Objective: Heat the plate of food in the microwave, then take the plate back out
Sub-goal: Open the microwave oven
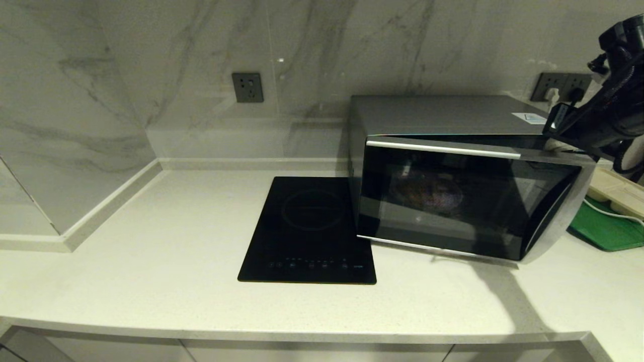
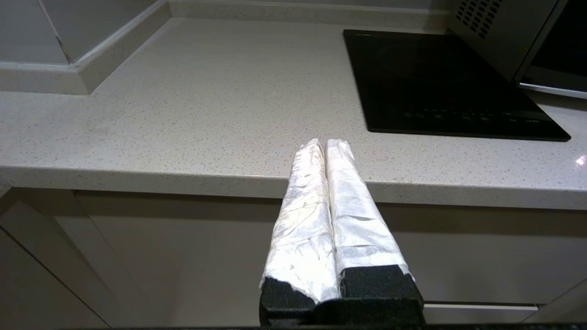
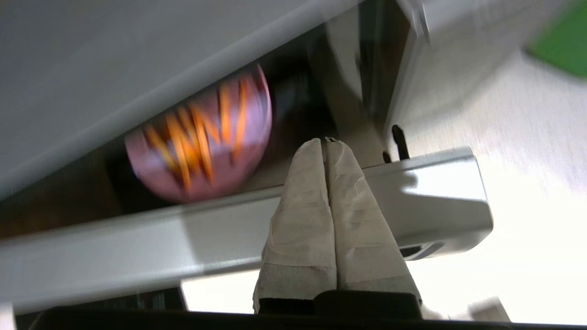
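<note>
The silver microwave point(image 1: 468, 196) stands at the right of the counter, its dark glass door point(image 1: 453, 201) swung slightly open at the right side. The lavender plate of food point(image 3: 202, 142) with orange sticks sits inside, seen through the gap above the door's silver top edge point(image 3: 137, 243), and dimly through the glass point(image 1: 427, 193). My right arm point(image 1: 604, 115) hangs at the microwave's upper right corner. The right gripper point(image 3: 324, 140) is shut and empty, just above the door's top edge. My left gripper point(image 2: 324, 142) is shut and empty, low in front of the counter's edge.
A flat black induction cooktop point(image 1: 309, 229) lies left of the microwave. A green board point(image 1: 606, 229) and a beige tray point(image 1: 616, 191) sit to the right of it. The marble wall carries sockets point(image 1: 247, 87). The counter's front edge point(image 2: 183, 176) runs close before the left gripper.
</note>
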Controlling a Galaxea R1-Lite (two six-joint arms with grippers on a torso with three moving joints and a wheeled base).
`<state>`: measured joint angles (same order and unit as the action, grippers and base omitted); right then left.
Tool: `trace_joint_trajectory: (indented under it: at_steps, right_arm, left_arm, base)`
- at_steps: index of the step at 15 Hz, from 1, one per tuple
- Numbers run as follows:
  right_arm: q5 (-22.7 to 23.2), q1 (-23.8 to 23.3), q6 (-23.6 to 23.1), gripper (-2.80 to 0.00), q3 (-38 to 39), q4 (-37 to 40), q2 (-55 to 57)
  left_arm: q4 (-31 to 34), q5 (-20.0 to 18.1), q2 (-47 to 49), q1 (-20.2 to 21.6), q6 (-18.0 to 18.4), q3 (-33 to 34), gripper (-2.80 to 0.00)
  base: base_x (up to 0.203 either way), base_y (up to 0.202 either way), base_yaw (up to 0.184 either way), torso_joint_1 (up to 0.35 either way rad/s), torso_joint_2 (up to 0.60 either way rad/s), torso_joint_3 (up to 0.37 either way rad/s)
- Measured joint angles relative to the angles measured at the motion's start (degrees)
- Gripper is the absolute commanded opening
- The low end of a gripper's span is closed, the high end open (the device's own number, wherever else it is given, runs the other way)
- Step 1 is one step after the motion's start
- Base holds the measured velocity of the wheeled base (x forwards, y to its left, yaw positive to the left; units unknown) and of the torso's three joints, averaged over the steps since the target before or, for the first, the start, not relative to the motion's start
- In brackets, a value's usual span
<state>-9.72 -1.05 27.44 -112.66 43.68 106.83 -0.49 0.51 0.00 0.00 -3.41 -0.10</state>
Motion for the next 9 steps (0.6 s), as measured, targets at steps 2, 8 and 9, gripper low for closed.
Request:
trace_joint_trajectory:
  at_steps: [2, 8, 9]
  right_arm:
    - [2.74, 0.04, 0.05, -2.8, 1.67, 3.39, -3.01]
    - [8.51, 0.17, -0.18, -2.8, 9.88, 8.45, -13.63]
    - [9.08, 0.2, -0.18, -2.8, 10.68, 9.33, -15.23]
  left_arm:
    - [0.0, 0.0, 0.0, 0.0, 0.02, 0.0, -2.8]
    - [0.05, -0.02, 0.0, 0.0, 0.02, 0.0, -2.8]
    - [0.0, -0.02, 0.0, -0.01, -0.02, 0.0, -2.8]
  base:
    - [0.0, 0.0, 0.0, 0.0, 0.0, 0.0]
    - [0.0, 0.0, 0.0, 0.0, 0.0, 0.0]
    - [0.0, 0.0, 0.0, 0.0, 0.0, 0.0]
